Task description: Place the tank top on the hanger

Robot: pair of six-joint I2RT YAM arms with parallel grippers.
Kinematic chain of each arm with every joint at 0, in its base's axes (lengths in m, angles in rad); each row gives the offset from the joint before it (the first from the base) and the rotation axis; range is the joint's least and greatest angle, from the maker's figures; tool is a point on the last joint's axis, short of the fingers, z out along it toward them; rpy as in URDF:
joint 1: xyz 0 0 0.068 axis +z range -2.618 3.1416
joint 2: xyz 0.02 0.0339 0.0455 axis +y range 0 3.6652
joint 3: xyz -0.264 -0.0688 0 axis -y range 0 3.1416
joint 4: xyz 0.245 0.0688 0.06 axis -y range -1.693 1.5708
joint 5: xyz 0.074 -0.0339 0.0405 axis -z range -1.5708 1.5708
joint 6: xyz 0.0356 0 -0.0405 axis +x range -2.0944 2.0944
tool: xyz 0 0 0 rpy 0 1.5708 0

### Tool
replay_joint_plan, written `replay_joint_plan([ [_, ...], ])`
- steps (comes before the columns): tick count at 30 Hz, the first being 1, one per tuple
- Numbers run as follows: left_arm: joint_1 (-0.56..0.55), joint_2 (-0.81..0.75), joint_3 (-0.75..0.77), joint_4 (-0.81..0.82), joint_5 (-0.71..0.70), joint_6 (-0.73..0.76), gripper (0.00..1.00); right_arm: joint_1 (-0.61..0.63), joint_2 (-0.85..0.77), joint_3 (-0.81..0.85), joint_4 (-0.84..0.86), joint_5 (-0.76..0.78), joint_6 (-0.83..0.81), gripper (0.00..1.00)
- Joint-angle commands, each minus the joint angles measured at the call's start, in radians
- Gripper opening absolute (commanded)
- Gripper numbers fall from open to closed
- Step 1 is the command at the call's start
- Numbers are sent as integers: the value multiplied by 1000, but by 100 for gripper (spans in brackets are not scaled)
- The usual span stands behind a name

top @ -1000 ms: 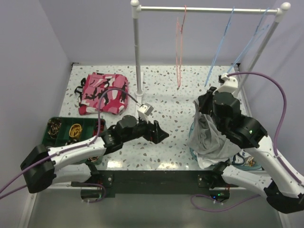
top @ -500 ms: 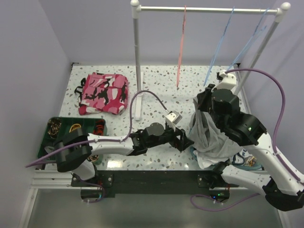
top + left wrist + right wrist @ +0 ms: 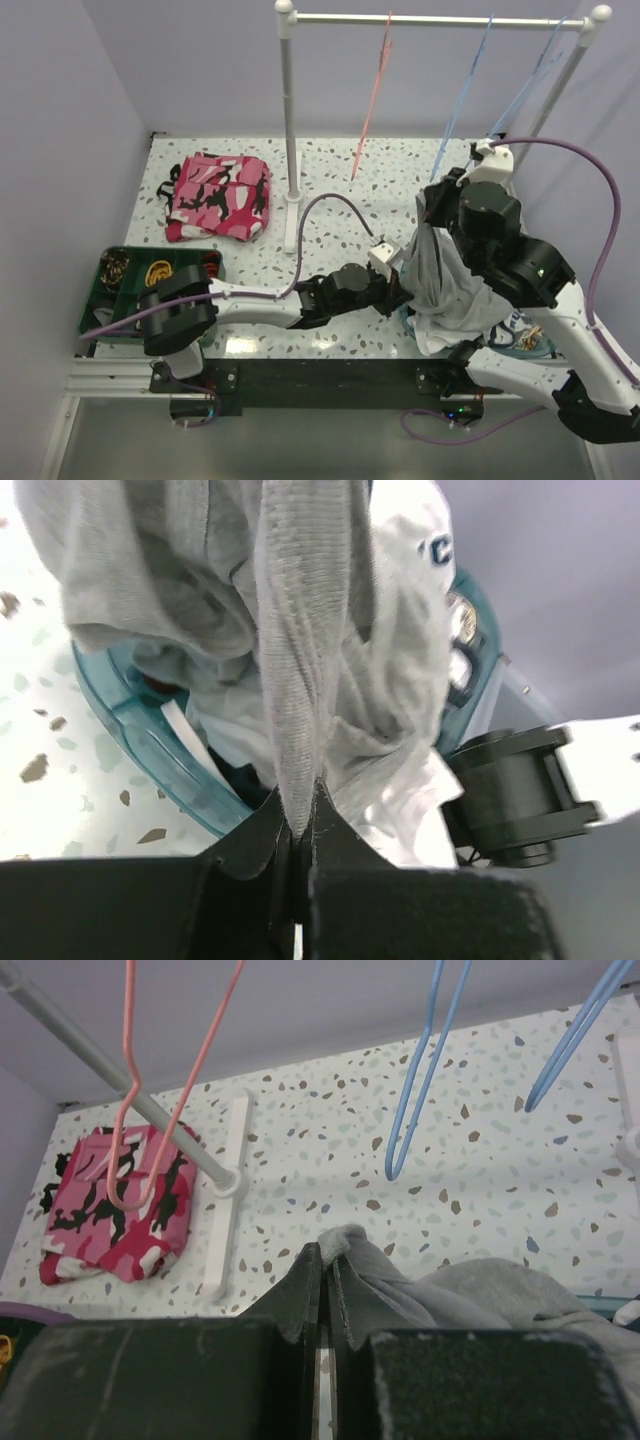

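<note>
Left fingers point(image 3: 250, 845) moved in; tank top point(image 3: 300, 660) pinched between them.

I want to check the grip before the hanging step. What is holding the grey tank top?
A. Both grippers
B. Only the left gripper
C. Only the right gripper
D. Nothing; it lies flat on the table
A: the left gripper is shut on a hanging strip of the tank top, and the right gripper pinches a raised fold of it.
</note>
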Motion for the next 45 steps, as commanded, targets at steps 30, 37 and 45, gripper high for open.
replay_joint_plan([
  [30, -2, -475, 1020, -557, -458, 720, 0, -1, 207, 516, 631, -216, -41, 0],
  [37, -2, -476, 1031, -548, -501, 763, 0, -1, 221, 473, 638, -184, -33, 0],
  [45, -2, -559, 795, -539, -527, 690, 0, -1, 57, 136, 634, -177, 61, 0],
])
